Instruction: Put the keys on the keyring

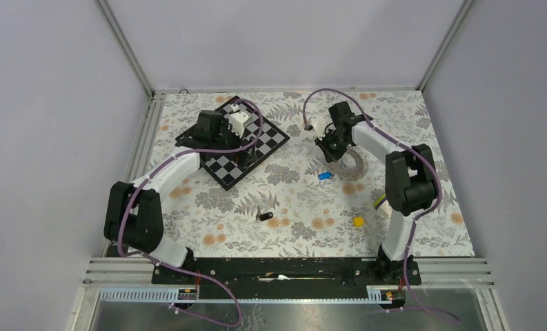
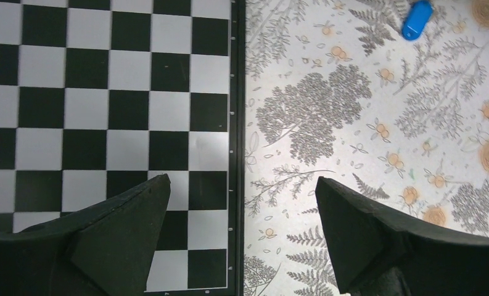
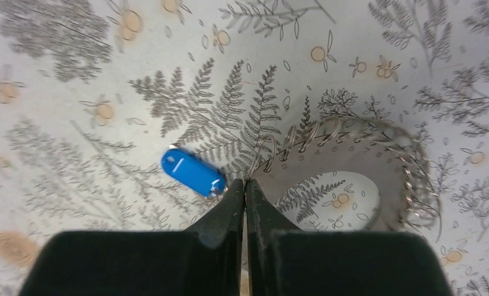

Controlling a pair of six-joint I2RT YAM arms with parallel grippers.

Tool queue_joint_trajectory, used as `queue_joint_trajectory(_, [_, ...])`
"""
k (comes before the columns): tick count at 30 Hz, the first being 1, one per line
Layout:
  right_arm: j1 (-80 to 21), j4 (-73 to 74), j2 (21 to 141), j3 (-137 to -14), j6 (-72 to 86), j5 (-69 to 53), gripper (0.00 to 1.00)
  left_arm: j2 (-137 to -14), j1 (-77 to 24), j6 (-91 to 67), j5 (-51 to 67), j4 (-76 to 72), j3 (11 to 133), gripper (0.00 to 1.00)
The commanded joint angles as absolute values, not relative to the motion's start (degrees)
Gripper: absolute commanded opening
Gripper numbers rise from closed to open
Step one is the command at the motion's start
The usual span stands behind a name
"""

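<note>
The keyring (image 3: 408,179), a grey-silver coiled loop, lies on the floral table at the right rear; it also shows in the top view (image 1: 356,162). My right gripper (image 3: 246,182) is shut, its tips pinching the loop's near-left wire end, and it shows in the top view (image 1: 332,148). The blue key (image 3: 192,172) lies just in front of those tips, also in the top view (image 1: 324,175) and the left wrist view (image 2: 417,18). The black key (image 1: 264,216) lies alone at mid-table. My left gripper (image 2: 242,179) is open and empty, straddling the chessboard's right edge (image 1: 248,153).
The black-and-white chessboard (image 1: 274,138) lies at the left rear, filling the left half of the left wrist view (image 2: 106,92). A small yellow cube (image 1: 358,221) and a purple-and-lime stick (image 1: 379,202) lie near the right arm. Frame rails edge the table.
</note>
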State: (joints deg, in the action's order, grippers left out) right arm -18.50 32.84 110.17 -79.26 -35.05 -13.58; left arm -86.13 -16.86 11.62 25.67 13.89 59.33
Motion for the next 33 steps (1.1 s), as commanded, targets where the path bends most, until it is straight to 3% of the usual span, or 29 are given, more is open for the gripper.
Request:
queue_joint_trajectory(1, [-18.98,38.22,101.93,-85.59,-34.01,-20.97,0.00,-87.27,-18.40,15.14,31.74,17.06,66.07,0.99])
queue_joint_trajectory(17, [-19.12,45.57,94.75,-103.41,-29.37,-41.99,0.00,-89.50,-26.89,12.92,41.95,26.02,92.31,0.87])
queue_joint_trajectory(23, [-19.42,44.86,92.48,-102.94,-29.00,-48.45,0.00,-91.27,-28.32,13.80,44.31,25.95,97.26,0.78])
queue_joint_trajectory(30, [-19.49,41.49,88.38,-97.73,-27.97,-54.08,0.00,-92.42,-28.72,17.35,49.07,24.50,96.02,0.59])
queue_joint_trajectory(33, [-19.42,40.78,87.46,-96.13,-27.32,-56.44,0.00,-92.50,-29.09,19.98,51.25,24.43,95.36,0.56])
